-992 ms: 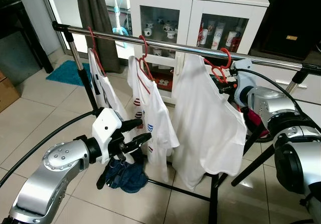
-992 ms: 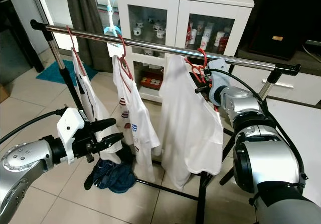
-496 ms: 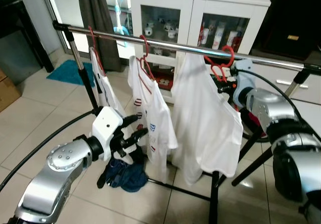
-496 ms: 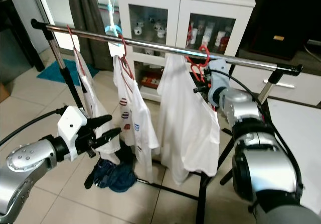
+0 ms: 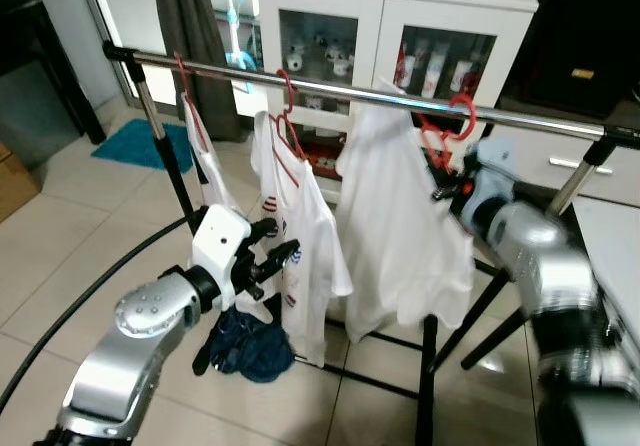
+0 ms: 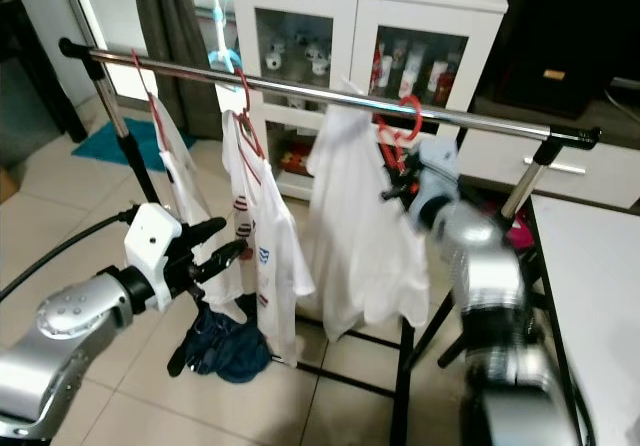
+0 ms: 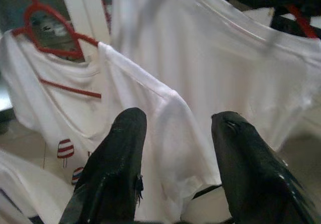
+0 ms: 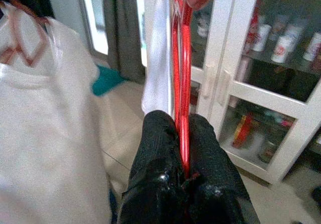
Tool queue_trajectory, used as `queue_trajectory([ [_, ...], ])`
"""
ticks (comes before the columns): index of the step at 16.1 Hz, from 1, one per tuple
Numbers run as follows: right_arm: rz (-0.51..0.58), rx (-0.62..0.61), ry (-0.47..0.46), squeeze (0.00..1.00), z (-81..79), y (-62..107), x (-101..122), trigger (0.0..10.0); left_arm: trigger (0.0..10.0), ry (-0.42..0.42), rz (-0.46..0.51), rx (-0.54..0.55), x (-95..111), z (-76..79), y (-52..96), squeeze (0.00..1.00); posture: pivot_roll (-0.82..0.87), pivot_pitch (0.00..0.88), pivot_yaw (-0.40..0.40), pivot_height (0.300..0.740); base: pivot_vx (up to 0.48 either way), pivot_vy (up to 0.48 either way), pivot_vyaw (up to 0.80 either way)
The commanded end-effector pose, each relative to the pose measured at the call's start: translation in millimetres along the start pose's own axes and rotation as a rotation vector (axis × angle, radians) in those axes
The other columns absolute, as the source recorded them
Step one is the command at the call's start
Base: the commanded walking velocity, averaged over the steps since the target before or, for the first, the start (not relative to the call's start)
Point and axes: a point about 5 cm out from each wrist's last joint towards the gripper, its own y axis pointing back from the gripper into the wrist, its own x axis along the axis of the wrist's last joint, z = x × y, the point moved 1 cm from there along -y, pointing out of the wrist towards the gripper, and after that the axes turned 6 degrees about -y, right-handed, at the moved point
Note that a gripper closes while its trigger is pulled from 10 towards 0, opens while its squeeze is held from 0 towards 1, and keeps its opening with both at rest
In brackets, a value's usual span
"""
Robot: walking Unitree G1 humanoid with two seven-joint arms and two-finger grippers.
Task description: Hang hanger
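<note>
A red hanger [image 5: 445, 136] carrying a white T-shirt [image 5: 400, 226] is up at the chrome rail [image 5: 330, 84]. Its hook [image 6: 405, 106] stands at rail height; I cannot tell whether it rests on the rail. My right gripper [image 5: 447, 188] is shut on the hanger just below the hook. In the right wrist view both fingers [image 8: 160, 148] clamp the red wire [image 8: 180, 58]. My left gripper [image 5: 272, 258] is open low down beside the middle shirt [image 5: 300, 216]. The left wrist view shows its fingers [image 7: 120, 148] spread with nothing held and white cloth [image 7: 200, 73] ahead.
Two other red hangers with white shirts [image 5: 200, 156] hang on the left part of the rail. A dark blue garment [image 5: 245, 351] lies on the floor under the rack. A white glass-door cabinet [image 5: 400, 36] stands behind. Black rack legs [image 5: 430, 366] cross at the lower right.
My right arm has shifted the hanger and shirt a little, and the hook still sits at rail height. The left gripper has shifted a little toward the middle shirt.
</note>
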Motion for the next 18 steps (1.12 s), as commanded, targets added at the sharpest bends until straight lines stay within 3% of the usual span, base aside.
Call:
queue_trajectory([
  [1,0.07,0.011,-0.023,0.0,-11.1,5.9,10,0.0,10.0,0.01,-0.021,0.033,-6,-1.3,1.9,0.0,-0.11,0.0,-0.031,0.74,0.0,0.0,0.0],
  [5,0.027,-0.054,-0.11,0.0,-36.5,32.4,-28,0.0,10.0,0.034,-0.033,0.072,-11,-1.6,2.9,0.0,-0.12,0.0,-0.04,0.74,0.0,0.0,0.0],
  [7,0.003,-0.068,-0.126,0.0,-45.6,41.5,-35,0.0,10.0,0.038,-0.035,0.079,-11,-0.6,3.0,0.0,-0.12,0.0,-0.042,0.74,0.0,0.0,0.0],
  [12,-0.022,-0.083,-0.148,0.0,-52.8,49.8,-41,0.0,10.0,0.039,-0.04,0.081,-11,0.8,4.7,0.0,-0.11,0.0,-0.042,0.74,-0.271,0.0,0.0],
  [18,-0.038,-0.083,-0.168,0.0,-58.7,54.4,-42,0.0,10.0,0.031,-0.046,0.078,-11,-0.9,6.4,0.0,-0.11,0.0,-0.041,0.74,-0.277,0.0,-0.75],
])
